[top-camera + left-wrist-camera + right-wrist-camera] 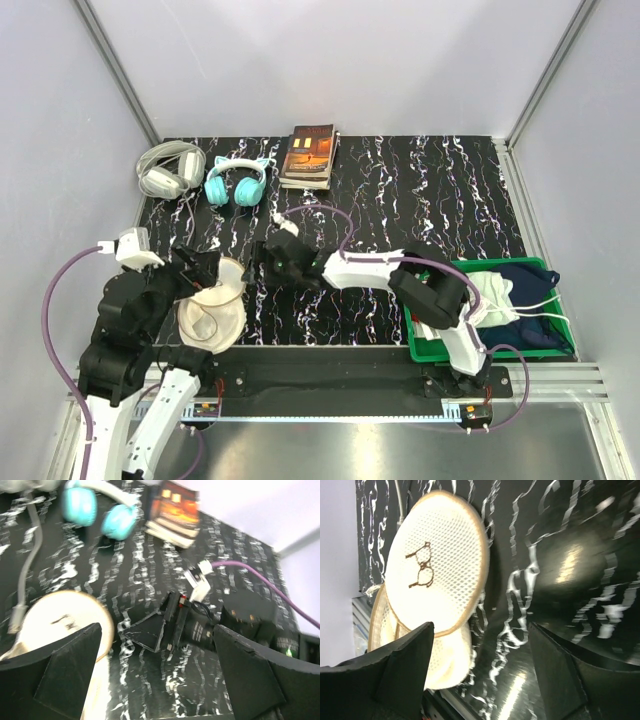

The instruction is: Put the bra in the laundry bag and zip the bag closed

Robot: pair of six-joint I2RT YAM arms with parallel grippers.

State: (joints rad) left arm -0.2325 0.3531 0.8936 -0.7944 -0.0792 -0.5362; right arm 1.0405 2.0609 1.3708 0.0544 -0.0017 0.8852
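- The bra sits in the green tray at the near right, on top of a dark blue cloth. It is partly hidden behind the right arm and is not yet in the bag.
- Handling, as a judgement: it is light and soft, but the moulded cups will spring back. The thin straps trail loose and could snag on the tray rim. Pinch a cup edge or the bridge between the cups, not a strap, or the rest will dangle and swing.
- The laundry bag is at the near left of the table, unzipped like a clamshell. One half lies flat and the other tilts up, with its drawn face showing in the right wrist view.
- The mesh looks limp over a springier rim. Expect the raised half to flop when touched, and the whole bag to slide on the tabletop.
- The right gripper has its jaws wide apart with nothing between them. The arm stretches leftward across the table, with the gripper pointing at the bag and well away from the bra.
- The left gripper is fully spread and empty. The arm is folded close, with the gripper held high above the bag. It does not touch the bag.
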